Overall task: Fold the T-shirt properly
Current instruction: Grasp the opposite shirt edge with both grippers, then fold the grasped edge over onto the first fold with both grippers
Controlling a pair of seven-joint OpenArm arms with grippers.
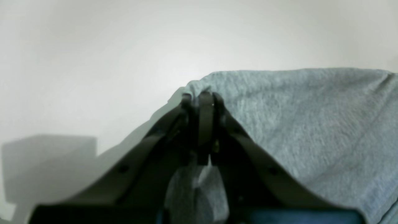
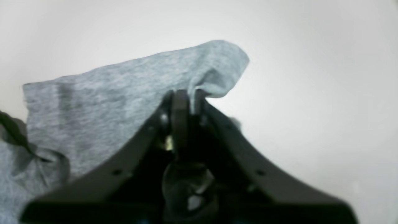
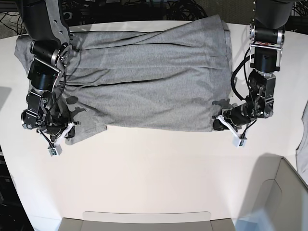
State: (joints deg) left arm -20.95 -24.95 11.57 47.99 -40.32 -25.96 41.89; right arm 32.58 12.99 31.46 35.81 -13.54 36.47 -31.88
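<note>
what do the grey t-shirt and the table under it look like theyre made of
Heather-grey T-shirt: likely cotton jersey, matte, going by its flecked surface and soft creases.
Flat white table: smooth, faintly satin, perhaps laminate; soft shadows fit, but the look doesn't settle it.

Wrist views peer closely past their fingers [image 1: 203,124]; the high base view covers both areas.

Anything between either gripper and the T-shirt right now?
Nothing visible. The left gripper is closed on a corner of the T-shirt, and the right gripper is closed on the cloth near its opposite corner. Both pinch the fabric directly, along the edge nearest the base view's bottom.
</note>
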